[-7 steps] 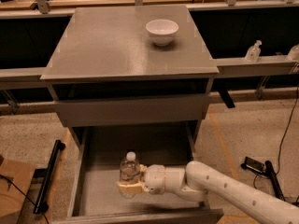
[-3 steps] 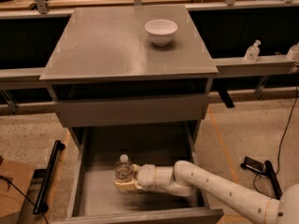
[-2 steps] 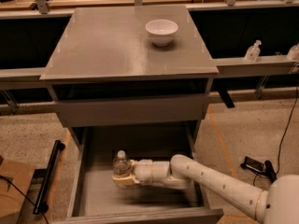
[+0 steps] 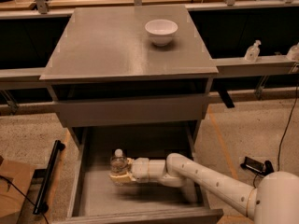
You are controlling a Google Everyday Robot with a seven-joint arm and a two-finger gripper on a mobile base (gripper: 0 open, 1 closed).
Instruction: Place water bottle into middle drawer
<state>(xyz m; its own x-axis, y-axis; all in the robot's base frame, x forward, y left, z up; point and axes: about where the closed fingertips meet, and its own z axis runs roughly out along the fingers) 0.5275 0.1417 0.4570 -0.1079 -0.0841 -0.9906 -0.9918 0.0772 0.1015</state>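
Note:
The water bottle [image 4: 118, 164], clear with a white cap, stands upright inside the open middle drawer [image 4: 140, 197], left of its centre, low over or on the grey floor. My gripper [image 4: 119, 175] reaches in from the right on the white arm [image 4: 205, 183] and is opening around the bottle's lower body. The bottle's base is hidden by the fingers, so I cannot tell whether it touches the floor.
A white bowl [image 4: 161, 31] sits on the grey cabinet top [image 4: 107, 45]. The other grey drawer front [image 4: 131, 110] is closed above the open one. A small pump-top bottle [image 4: 252, 51] stands on the ledge at right. A black bar [image 4: 49, 176] lies on the floor at left.
The gripper has carried the bottle leftward inside the drawer, and the arm has stretched farther in. The bottle stays upright between the opening fingers.

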